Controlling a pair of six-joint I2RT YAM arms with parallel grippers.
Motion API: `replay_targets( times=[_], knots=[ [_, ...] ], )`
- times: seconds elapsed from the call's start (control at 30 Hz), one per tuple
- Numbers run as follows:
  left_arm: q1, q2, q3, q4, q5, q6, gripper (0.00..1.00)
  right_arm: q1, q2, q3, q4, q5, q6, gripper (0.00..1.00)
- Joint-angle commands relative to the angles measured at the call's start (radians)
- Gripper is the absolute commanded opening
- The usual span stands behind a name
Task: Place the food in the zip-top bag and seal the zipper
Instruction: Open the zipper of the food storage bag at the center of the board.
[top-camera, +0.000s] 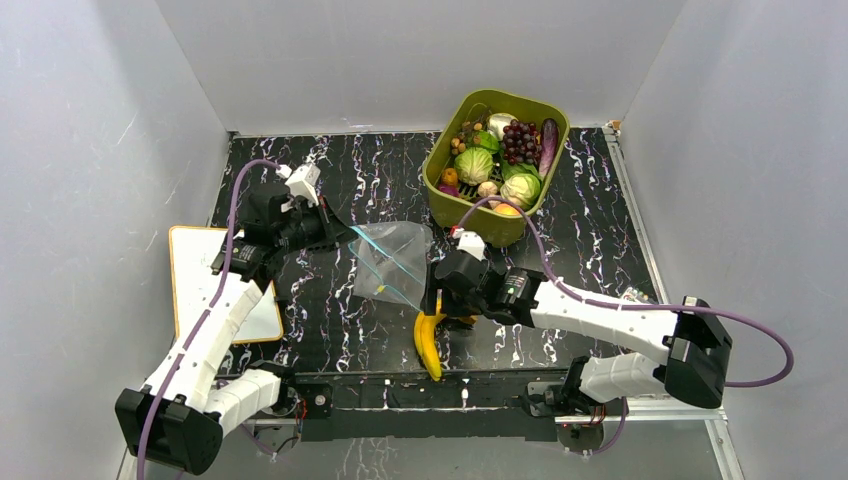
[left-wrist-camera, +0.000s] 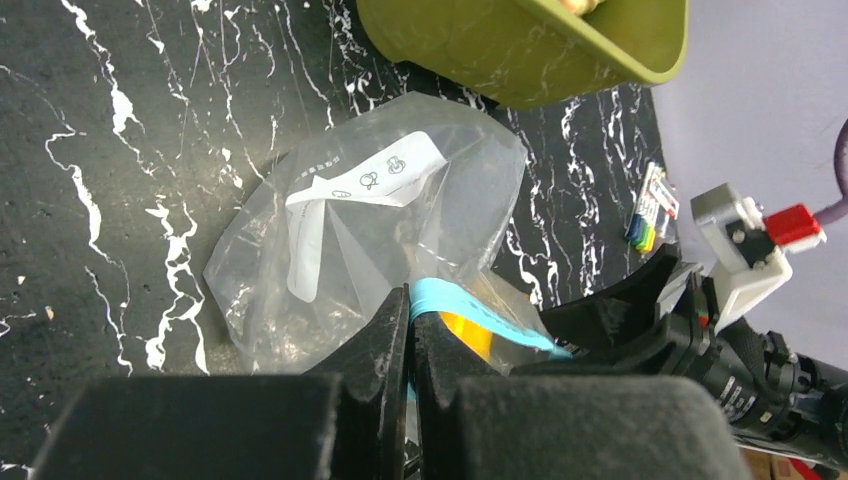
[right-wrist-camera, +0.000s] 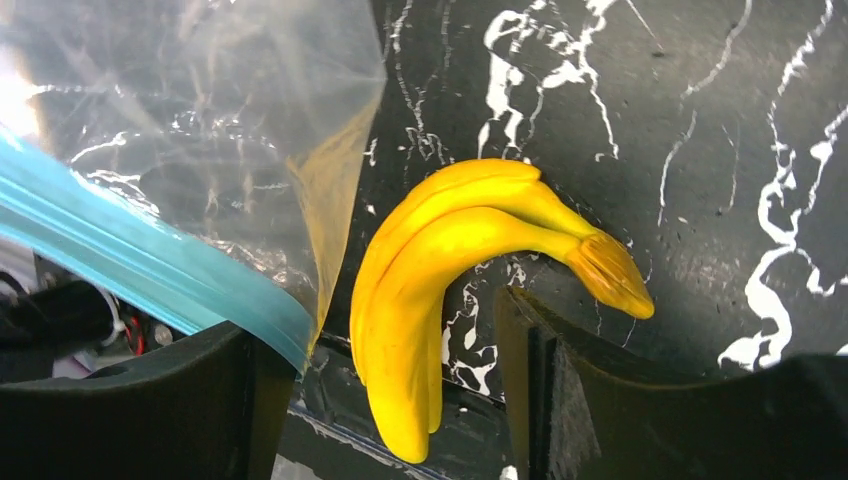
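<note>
The clear zip-top bag lies mid-table, its light blue zipper running diagonally along its near-left edge. My left gripper is shut on the zipper's far end; the left wrist view shows the jaws pinching the blue strip with the bag beyond. A pair of yellow bananas lies near the table's front edge. My right gripper is open above them; the bananas lie between its spread fingers, touching neither. The zipper's near end rests by its left finger. Other food fills the tub.
The olive-green tub at the back right holds grapes, a cabbage, an eggplant and other pieces. A white board lies at the left edge. A small striped item sits by the right edge.
</note>
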Motion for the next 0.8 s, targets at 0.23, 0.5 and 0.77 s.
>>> replay_targets(
  times=[0.23, 0.5, 0.77],
  knots=[
    [-0.003, -0.034, 0.074, -0.041, -0.141, 0.095, 0.00, 0.034, 0.014, -0.043, -0.014, 0.026, 0.366, 0.63],
    [-0.003, -0.028, 0.176, -0.060, -0.232, 0.131, 0.00, 0.080, -0.047, 0.017, 0.042, 0.018, 0.318, 0.74],
    [-0.003, -0.007, 0.167, -0.047, -0.359, 0.204, 0.00, 0.091, -0.119, -0.025, 0.178, -0.092, 0.256, 0.76]
  ],
)
